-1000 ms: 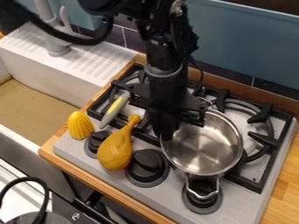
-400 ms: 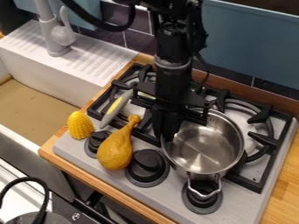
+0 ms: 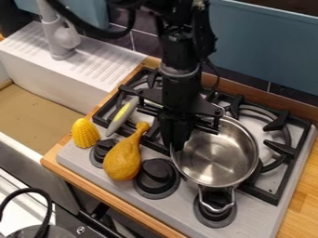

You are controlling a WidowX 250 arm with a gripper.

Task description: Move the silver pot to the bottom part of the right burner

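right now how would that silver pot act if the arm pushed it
The silver pot looks like thin, stiff metal, so it would probably keep its shape and feel light for its size, since nothing is in it. Its smooth shiny wall could let it slide in the grip, and hanging past the grate's front edge, it might tip forward.

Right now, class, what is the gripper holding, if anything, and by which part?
The black robot gripper is at the picture-left rim of the round silver metal pot; whether it actually grips there cannot be told.
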